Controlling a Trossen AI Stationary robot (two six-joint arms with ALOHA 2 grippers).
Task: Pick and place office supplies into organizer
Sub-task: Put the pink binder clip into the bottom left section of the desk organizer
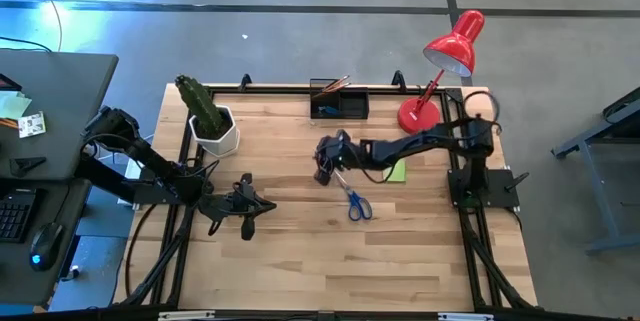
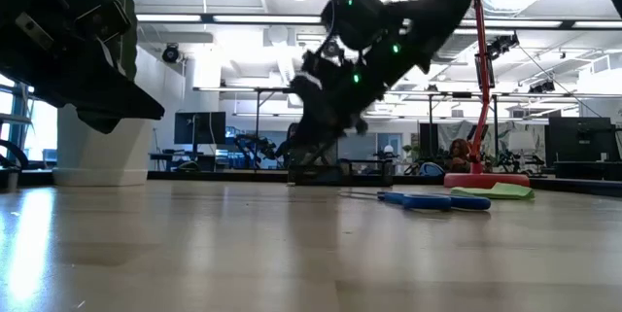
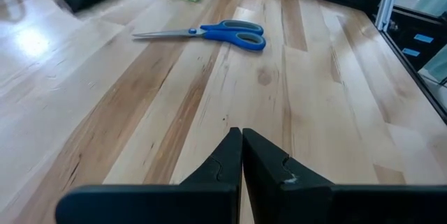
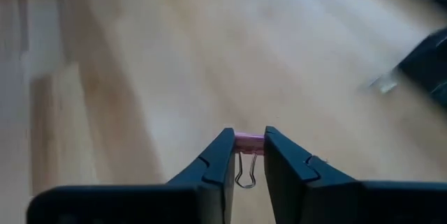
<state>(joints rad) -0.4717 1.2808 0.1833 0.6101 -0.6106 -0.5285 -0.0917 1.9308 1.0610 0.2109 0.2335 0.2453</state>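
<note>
The right arm reaches from the lamp side of the table toward its middle, elbow bent, with the right gripper [image 4: 247,155] lifted above the wood just in front of the organizer [image 1: 339,104]. Its fingers are nearly closed on a small pink binder clip [image 4: 246,142], whose wire loops hang down between the tips. The blue-handled scissors [image 1: 357,204] lie flat on the table, farther from the organizer than the gripper. The lime-green sticky-note pad [image 1: 397,172] lies partly under the arm. The left arm waits low over the table, well apart from the organizer, and the left gripper [image 3: 242,140] has its fingers pressed together and empty.
</note>
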